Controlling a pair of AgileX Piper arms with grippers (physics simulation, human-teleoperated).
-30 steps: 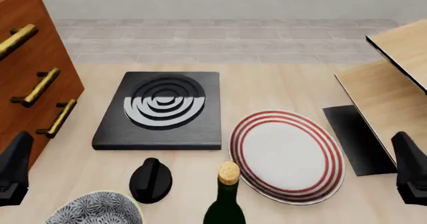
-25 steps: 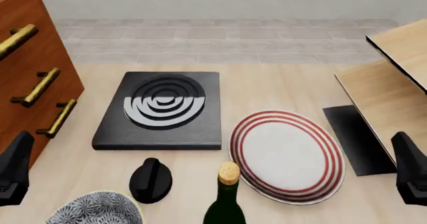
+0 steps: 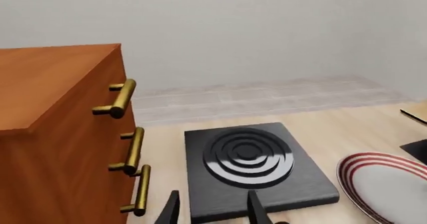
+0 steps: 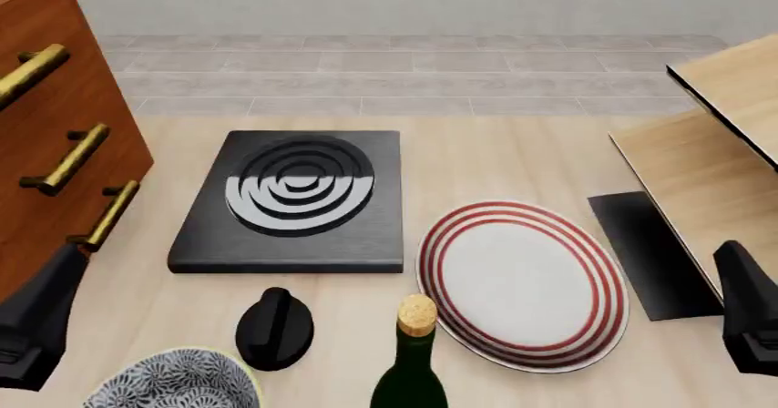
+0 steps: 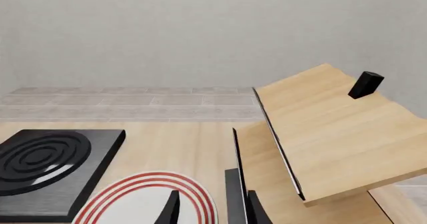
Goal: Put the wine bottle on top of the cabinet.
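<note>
A pale wood desk (image 4: 511,158) is stretching toward a grey tiled floor (image 4: 402,66) and a plain light wall. The reddish-brown cabinet (image 4: 49,126) with brass bar handles (image 4: 67,160) is standing at nine o'clock, a pale shelf unit (image 4: 711,144) at three. A black ringed burner plate (image 4: 295,198) is lying at centre, a red-rimmed plate (image 4: 523,283) just beside it at four o'clock. The wine bottle (image 4: 413,358) is standing upright at six o'clock, apart from the black knob (image 4: 275,328) and patterned bowl (image 4: 170,381). The left gripper (image 3: 213,211) is showing its fingers (image 3: 257,209) parted with nothing between them. The right gripper (image 5: 212,209) is likewise holding its fingers (image 5: 171,209) apart, empty.
</note>
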